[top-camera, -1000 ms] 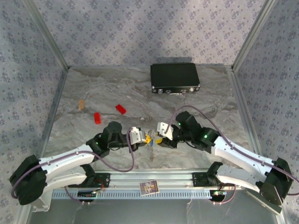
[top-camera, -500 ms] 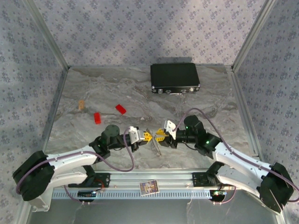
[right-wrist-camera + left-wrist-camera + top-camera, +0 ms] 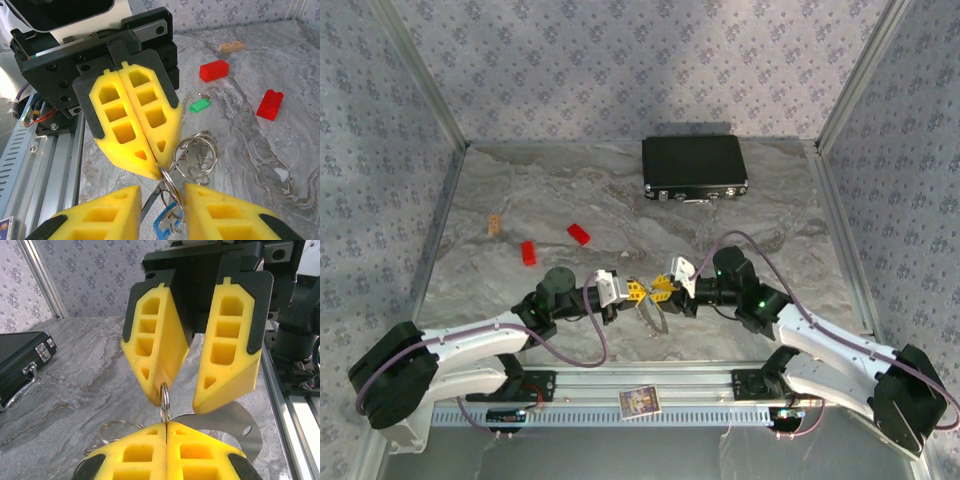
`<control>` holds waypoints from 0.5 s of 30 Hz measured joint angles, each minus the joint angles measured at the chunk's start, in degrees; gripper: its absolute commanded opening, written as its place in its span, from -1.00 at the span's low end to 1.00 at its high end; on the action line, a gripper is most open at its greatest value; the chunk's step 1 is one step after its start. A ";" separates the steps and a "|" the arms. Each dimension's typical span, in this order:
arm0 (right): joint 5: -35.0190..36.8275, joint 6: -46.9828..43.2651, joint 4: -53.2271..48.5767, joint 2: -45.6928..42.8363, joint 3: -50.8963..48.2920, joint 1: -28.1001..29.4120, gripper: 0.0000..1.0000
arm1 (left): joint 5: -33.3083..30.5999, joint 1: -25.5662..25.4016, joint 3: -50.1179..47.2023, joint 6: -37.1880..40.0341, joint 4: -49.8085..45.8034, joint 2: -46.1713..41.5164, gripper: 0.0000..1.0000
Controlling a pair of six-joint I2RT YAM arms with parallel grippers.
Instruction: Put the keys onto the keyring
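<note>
Nearby, on the marbled table (image 3: 520, 190), a black case (image 3: 695, 167) lies at the far edge, well apart from the arms. Two red blocks (image 3: 528, 252) and one tan piece (image 3: 494, 223) sit to the left. There are two keys. The green key (image 3: 201, 105) lies flat on the table near the blocks. The blue key (image 3: 162, 226) shows low between the fingers of the right gripper (image 3: 162, 192). The left gripper (image 3: 166, 424) is pressed together on one loop of the keyring (image 3: 196, 151), held edge-on. The right gripper faces it tip to tip, its jaws apart and straddling that loop; whether they touch it I cannot tell.
</note>
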 measured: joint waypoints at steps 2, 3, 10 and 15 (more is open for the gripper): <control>-0.02 -0.20 -0.68 -0.98 0.00 -0.37 -0.46 | 0.13 0.00 0.00 0.00 0.00 0.00 -1.00; -0.02 -0.22 -0.81 -1.29 0.00 -0.48 -0.47 | 0.17 0.00 0.00 0.00 0.00 0.00 -1.00; -0.13 -0.55 -0.83 0.28 0.20 -0.59 -0.62 | 0.28 0.00 0.00 0.00 0.00 0.04 -1.00; -0.79 -1.62 -0.70 2.47 0.68 -0.74 -1.00 | 0.22 0.02 0.00 -0.02 -0.15 0.33 -1.00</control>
